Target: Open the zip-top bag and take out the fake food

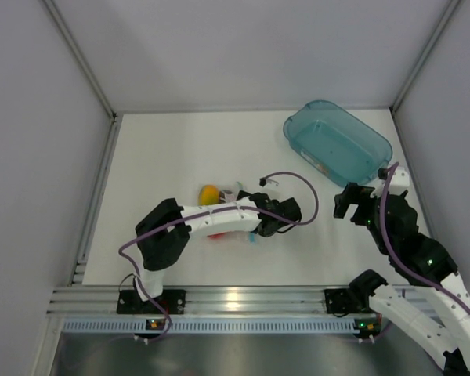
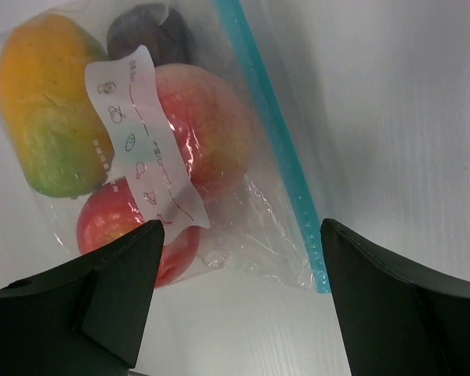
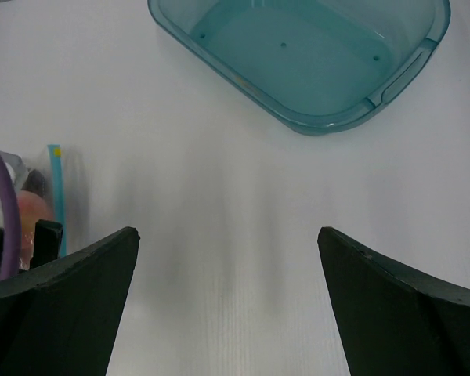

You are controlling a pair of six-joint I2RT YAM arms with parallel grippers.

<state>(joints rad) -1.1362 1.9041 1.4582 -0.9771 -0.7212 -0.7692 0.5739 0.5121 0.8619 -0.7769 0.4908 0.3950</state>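
Note:
The zip-top bag [image 2: 243, 227] lies flat on the white table, its teal zip strip [image 2: 274, 149] running down its right edge. Through the plastic I see the fake food: a yellow-orange mango [image 2: 47, 117], a pinkish peach [image 2: 207, 125], a red tomato ball [image 2: 110, 227] and a dark piece [image 2: 149, 31], with a white label [image 2: 141, 133] over them. My left gripper [image 2: 239, 235] hovers open over the bag's near corner, its jaws wide on either side. From above, the left gripper [image 1: 265, 227] covers most of the bag [image 1: 219, 205]. My right gripper [image 1: 351, 202] is open over bare table.
A teal translucent tub [image 1: 291, 125] stands empty at the back right, also seen in the right wrist view as the tub [image 3: 329, 125]. White walls enclose the table on three sides. The left arm's purple cable [image 1: 298, 180] loops above the bag.

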